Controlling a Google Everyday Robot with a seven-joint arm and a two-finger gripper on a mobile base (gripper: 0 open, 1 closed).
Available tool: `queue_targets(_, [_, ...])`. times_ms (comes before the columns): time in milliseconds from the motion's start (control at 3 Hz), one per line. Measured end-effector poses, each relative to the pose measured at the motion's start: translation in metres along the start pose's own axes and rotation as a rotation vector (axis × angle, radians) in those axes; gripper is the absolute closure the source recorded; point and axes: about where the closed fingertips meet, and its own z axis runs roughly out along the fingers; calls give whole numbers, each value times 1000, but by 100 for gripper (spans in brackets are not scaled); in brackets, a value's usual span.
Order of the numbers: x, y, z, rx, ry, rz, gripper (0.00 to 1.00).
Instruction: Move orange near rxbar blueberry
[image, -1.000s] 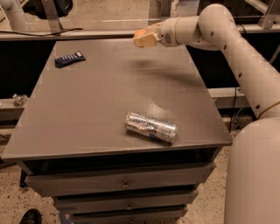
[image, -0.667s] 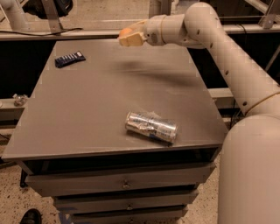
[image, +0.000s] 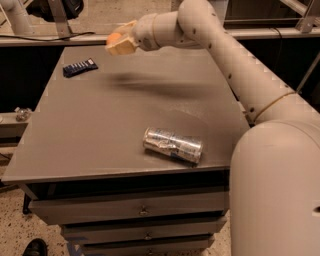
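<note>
Orange (image: 113, 38): small, round, smooth, clamped in gripper (image: 119, 43) above table (image: 100, 117) far edge, right of dark-blue rxbar blueberry (image: 80, 67). Drawers (image: 142, 211) closed.

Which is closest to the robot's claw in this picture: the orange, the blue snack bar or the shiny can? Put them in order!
The claw is up over the far side of the table.
1. orange: gripped right in the claw.
2. blue snack bar: flat on the table's far left corner, below and left of the claw.
3. shiny can: on its side near the front edge, toward the right.
</note>
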Motion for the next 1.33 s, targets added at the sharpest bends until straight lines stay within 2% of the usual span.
queue_targets(667, [-5,22,45,-47,16,-41,100])
queue_targets(1333, [-1,32,93,-93,-10,25,100])
